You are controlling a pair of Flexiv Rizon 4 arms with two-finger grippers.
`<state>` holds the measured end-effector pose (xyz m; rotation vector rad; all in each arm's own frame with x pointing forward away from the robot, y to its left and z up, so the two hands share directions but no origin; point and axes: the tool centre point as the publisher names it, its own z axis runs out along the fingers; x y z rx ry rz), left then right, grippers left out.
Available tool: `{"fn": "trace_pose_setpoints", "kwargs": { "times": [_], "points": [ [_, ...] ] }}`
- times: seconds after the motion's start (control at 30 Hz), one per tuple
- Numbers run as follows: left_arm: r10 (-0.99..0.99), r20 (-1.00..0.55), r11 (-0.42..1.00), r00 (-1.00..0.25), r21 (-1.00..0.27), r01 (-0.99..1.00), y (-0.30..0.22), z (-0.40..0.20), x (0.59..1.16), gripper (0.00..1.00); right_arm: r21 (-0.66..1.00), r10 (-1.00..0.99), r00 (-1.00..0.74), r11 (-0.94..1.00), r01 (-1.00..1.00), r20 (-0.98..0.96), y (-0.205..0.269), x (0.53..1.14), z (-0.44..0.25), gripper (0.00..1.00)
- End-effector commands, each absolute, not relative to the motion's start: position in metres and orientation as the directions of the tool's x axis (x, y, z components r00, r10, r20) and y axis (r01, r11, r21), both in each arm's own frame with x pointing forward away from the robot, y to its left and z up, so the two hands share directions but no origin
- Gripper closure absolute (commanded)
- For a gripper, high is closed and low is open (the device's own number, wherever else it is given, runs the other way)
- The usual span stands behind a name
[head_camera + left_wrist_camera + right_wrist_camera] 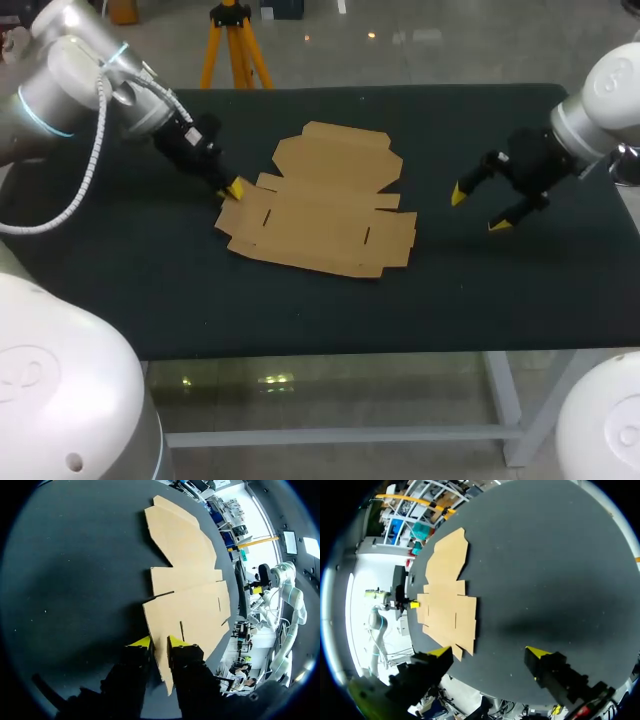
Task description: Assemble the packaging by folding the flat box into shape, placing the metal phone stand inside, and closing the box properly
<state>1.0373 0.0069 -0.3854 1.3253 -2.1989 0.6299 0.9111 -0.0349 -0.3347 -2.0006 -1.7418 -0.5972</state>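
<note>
Where the dark worktop [300,310] runs nearest, its surface is bare cloth, and a little farther in lies the flat box [320,205], an unfolded sheet of brown cardboard at about the middle of the worktop. It lies spread out, its long near edge angled slightly, with short slits cut into the near panel and small side flaps at left and right.

At the box's left corner sits the left pincer [233,190], its arm coming in from the far left. In the left wrist view the left pincer [159,641] has its two yellow tips close together with the edge of the flat box [190,615] running up between them. The fingers appear to be pinching that flap from both sides, though the contact is hard to make out, and the rest of the sheet stretches ahead over the worktop [75,580].

To the right, well apart from the cardboard, the right pincer [479,210] hangs above the cloth with its fingers spread wide and nothing between them. Its own view shows the right pincer [488,652] splayed over bare worktop [545,570], with the flat box [447,605] ahead and off to one side.

Farthest back, the box's broad lid panel with its notched edge points towards the far side.
</note>
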Motion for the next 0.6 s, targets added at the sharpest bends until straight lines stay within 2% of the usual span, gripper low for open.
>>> {"fn": "trace_pose_setpoints", "kwargs": {
  "times": [0.03,0.27,0.43,0.6],
  "points": [
    [-0.683,0.616,0.360,-0.393,-0.184,-0.915,0.006,-0.382,1.022,1.00,-0.043,0.810,0.124,-0.122,0.992,0.573,-0.036,0.915,-0.335,0.00],
    [-0.685,0.660,0.219,-0.309,-0.217,-0.951,0.003,-0.375,1.009,1.00,-0.045,0.808,0.126,-0.123,0.991,0.576,-0.039,0.917,-0.336,0.00],
    [-0.668,0.720,0.078,-0.189,-0.185,-0.980,0.000,-0.366,1.001,1.00,-0.047,0.807,0.130,-0.126,0.991,0.575,-0.042,0.918,-0.336,0.00],
    [-0.657,0.744,0.000,-0.116,-0.154,-0.988,-0.003,-0.365,0.997,1.00,-0.044,0.806,0.125,-0.122,0.992,0.578,-0.043,0.919,-0.335,0.00]
  ]
}}
